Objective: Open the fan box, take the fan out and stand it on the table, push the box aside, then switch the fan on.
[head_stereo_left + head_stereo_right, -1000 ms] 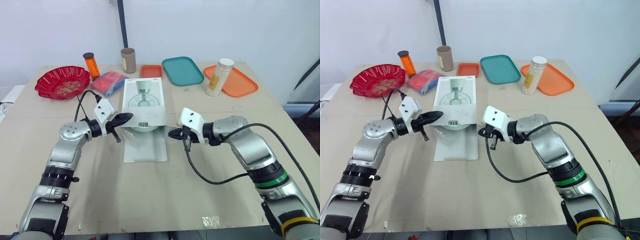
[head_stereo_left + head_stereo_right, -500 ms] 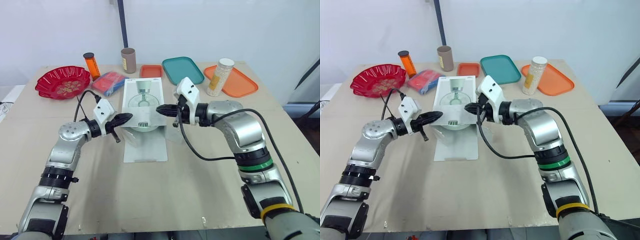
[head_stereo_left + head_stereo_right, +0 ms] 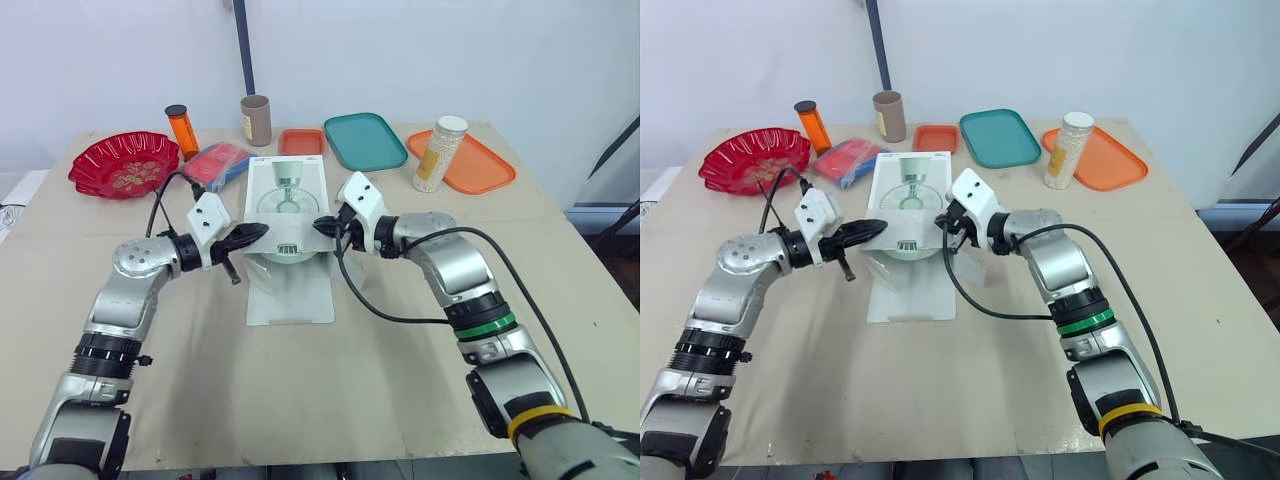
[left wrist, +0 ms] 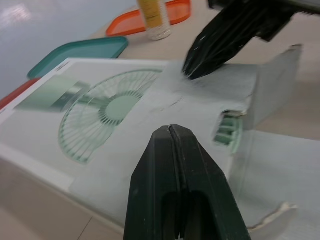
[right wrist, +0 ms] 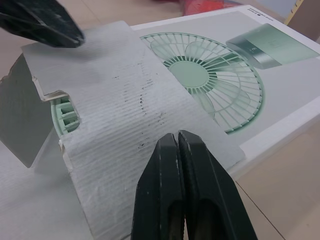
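Near table edge: bare table (image 3: 300, 400); the flap (image 3: 291, 292) lies flat at the box's 6 o'clock.
Box (image 3: 287, 200): table centre, lying flat, near end open, fan picture up.
Fan (image 3: 287, 249): inside the box; a green part peeks out at the open end.
Left gripper (image 3: 252, 235): clenched on nothing, tip on the box's 8 o'clock corner.
Right gripper (image 3: 322, 227): clenched, empty, tip touching the box at 4 o'clock.
Handling: likely thin card, light, easily dented, apt to slide; the fan is probably light plastic with a delicate grille.
Hold: pin the box by its sides; draw the fan by its base, not the grille.
Far: bowl (image 3: 125, 165) at 10 o'clock; bottle (image 3: 181, 130) and tube (image 3: 256, 120) at 11; teal tray (image 3: 365, 140) at 1; jar (image 3: 438, 153) at 2.
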